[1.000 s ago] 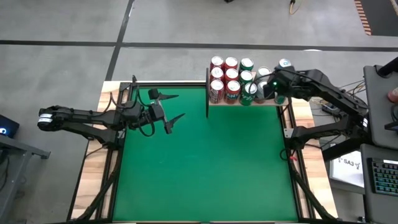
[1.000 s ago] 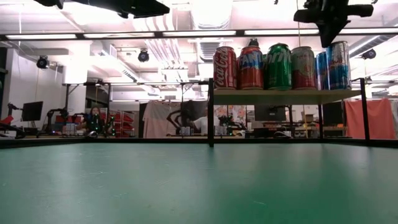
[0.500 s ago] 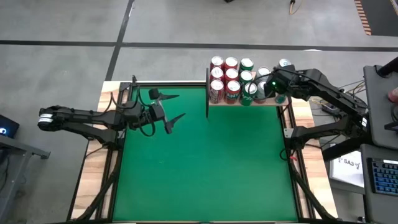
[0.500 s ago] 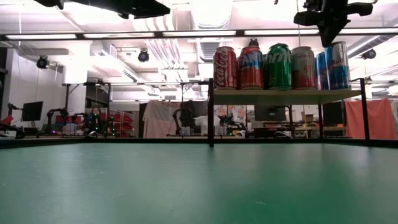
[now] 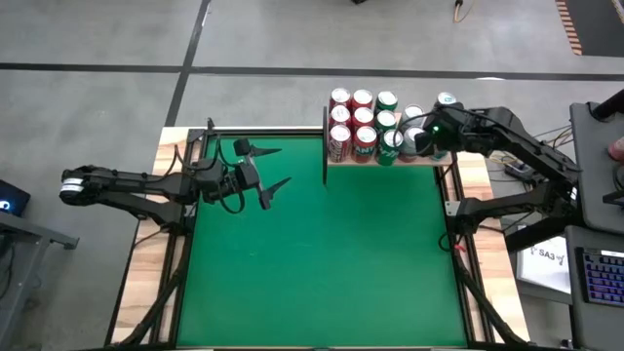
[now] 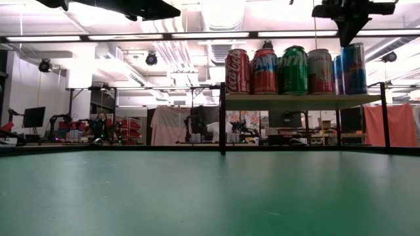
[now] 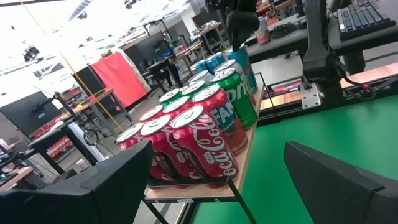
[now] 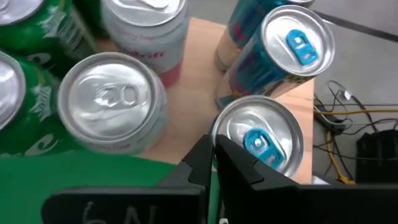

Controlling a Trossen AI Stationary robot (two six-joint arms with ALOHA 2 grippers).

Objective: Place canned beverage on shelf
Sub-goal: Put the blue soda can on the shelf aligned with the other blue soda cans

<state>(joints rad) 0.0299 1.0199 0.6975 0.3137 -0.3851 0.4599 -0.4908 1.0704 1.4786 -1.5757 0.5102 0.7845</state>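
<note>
Green felt covers the bench, and at its far right corner stands a small light-wood shelf on thin black posts crowded with upright red, green, silver and blue drink cans. Above the slim blue cans at the shelf's right end hangs the right hand, pinched closed and empty. Over the bench's left side, the left hand waits, spread wide, holding nothing.

The left arm stretches in from the left edge, its left gripper held level with fingers spread wide apart. The right arm bends in from the right, its right gripper closed, fingers pressed together.
</note>
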